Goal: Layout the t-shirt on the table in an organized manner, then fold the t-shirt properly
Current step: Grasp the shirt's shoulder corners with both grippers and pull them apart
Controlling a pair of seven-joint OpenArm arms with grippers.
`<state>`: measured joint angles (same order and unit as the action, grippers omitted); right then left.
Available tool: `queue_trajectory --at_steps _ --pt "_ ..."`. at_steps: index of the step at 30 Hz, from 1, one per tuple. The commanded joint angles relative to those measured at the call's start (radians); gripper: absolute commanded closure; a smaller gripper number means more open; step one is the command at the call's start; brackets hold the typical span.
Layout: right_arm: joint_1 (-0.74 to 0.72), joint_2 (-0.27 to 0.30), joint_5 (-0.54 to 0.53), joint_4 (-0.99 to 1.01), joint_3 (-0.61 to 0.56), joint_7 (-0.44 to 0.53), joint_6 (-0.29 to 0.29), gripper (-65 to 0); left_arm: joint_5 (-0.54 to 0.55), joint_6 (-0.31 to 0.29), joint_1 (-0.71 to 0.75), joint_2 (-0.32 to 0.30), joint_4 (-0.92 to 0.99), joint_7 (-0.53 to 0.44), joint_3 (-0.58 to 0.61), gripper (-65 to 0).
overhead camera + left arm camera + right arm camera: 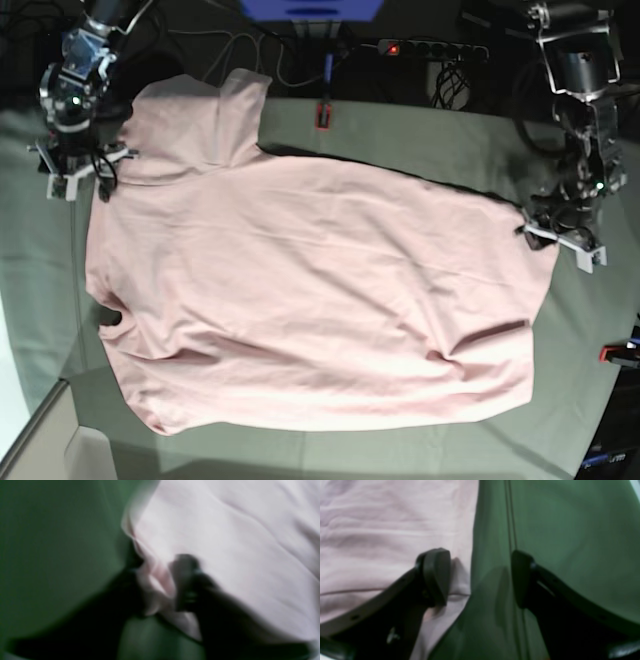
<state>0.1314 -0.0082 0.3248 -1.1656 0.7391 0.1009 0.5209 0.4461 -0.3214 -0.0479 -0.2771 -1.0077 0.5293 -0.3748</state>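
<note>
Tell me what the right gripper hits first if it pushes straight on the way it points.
Probably the side edge of the t-shirt: the right gripper stands open, straddling that edge, one finger over pink fabric, the other over the green table. Depth is unclear.

Open table (420, 150) along far and near edges; t-shirt (320, 300) filling the middle. Red clamp (323, 114), power strip (432, 48) crowding the far rim.
</note>
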Motion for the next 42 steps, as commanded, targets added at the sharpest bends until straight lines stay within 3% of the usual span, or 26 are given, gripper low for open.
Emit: queue_trajectory --at_steps 1,3,7,13,17,27,29,33,36,42 --pt "0.003 0.011 -0.016 -0.020 0.000 0.006 0.043 -38.5 -0.003 0.001 -0.005 0.020 -0.003 0.032 0.013 -3.1" --pt "0.023 0.009 -0.037 -0.055 0.001 0.004 0.083 -38.5 -0.003 0.001 0.001 0.020 -0.003 0.033 0.013 0.0" --pt "0.076 0.003 -0.123 -0.135 -0.006 0.004 0.086 -38.5 -0.003 -0.002 0.067 0.020 -0.093 0.042 -0.056 0.0" --pt "0.098 0.004 -0.166 -0.162 -0.008 0.004 0.086 -38.6 -0.003 -0.011 0.130 0.028 -0.323 0.240 -0.215 -0.1" --pt "0.129 0.003 -0.166 -0.159 -0.028 0.004 0.087 -38.5 -0.003 -0.012 0.138 0.028 -0.374 0.328 -0.287 -0.1" --pt "0.195 -0.022 -0.166 -0.099 -0.065 0.004 0.087 -38.0 -0.003 -0.012 0.159 0.057 -0.362 0.341 -0.306 -0.1" --pt "0.221 -0.025 -0.166 -0.107 -0.083 0.004 0.087 -34.8 -0.003 -0.012 0.167 0.058 -0.356 0.345 -0.306 -0.1" --pt "0.238 -0.026 -0.166 -0.107 -0.100 0.009 0.089 -16.1 -0.003 -0.012 0.173 0.085 -0.362 0.346 -0.306 -0.1" --pt "0.247 -0.026 -0.169 -0.107 -0.092 0.009 0.177 -0.6 -0.003 -0.012 0.199 0.089 -0.365 0.348 -0.306 -0.1" --pt "0.251 -0.054 -0.252 -0.195 0.004 0.004 0.177 0.0 -0.003 -0.012 0.210 0.089 -0.365 0.348 -0.307 -0.1"
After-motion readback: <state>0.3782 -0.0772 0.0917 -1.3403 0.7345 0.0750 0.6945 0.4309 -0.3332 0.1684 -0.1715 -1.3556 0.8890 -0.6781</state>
